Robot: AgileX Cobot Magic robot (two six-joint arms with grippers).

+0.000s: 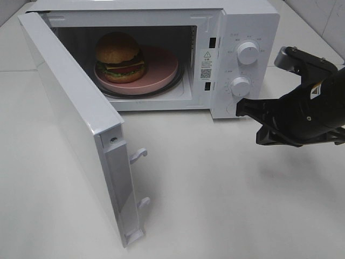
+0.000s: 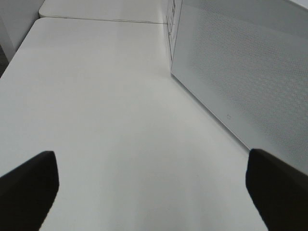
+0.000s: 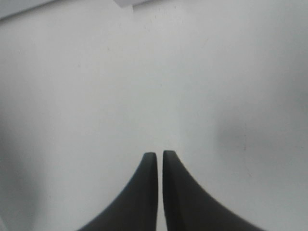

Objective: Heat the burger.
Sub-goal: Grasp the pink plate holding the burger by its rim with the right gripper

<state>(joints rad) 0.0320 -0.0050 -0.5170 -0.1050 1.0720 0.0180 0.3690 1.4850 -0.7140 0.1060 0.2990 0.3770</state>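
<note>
Currently the burger (image 1: 119,56) sits on a round pink plate (image 1: 164,67) inside the white microwave (image 1: 237,21), toward the plate's left side; domed bun on top, lettuce, tomato and dark patty showing at its edge; microwave door (image 1: 81,124) stands wide open to the left, latch hooks exposed along its free edge; control panel carries an upper knob (image 1: 248,52) and a lower knob (image 1: 240,85); right gripper (image 3: 160,155) pinched fully together, fingers meeting tip to tip and holding nothing, poised over the white table (image 1: 215,189) just in front of the panel's lower corner; whether it touches the microwave cannot be told; left gripper (image 2: 150,154) spread wide, holding nothing, low over the table beside the door's perforated panel and apart from it.
</note>
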